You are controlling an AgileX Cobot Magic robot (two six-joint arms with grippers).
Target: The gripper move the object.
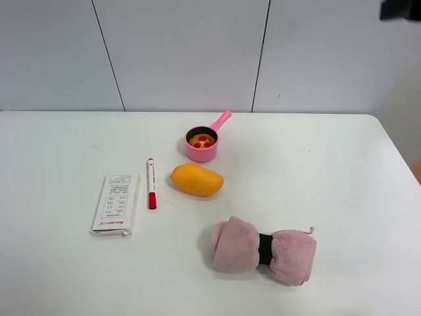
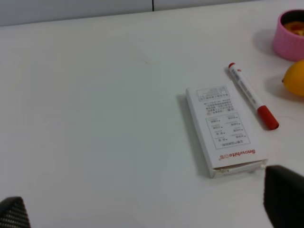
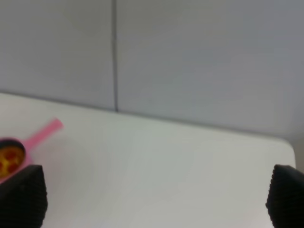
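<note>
The tart, small and round with red berry spots, lies inside the pink saucepan at the table's middle back. It also shows in the right wrist view and partly in the left wrist view. My left gripper is open and empty, with its fingertips wide apart above the table near the white box. My right gripper is open and empty, with its fingertips wide apart, well to the right of the saucepan. Neither claw shows in the exterior high view.
A yellow-orange mango lies just in front of the saucepan. A red-capped marker and a white box lie to its left. A rolled pink towel lies at the front. A dark object shows at the top right corner.
</note>
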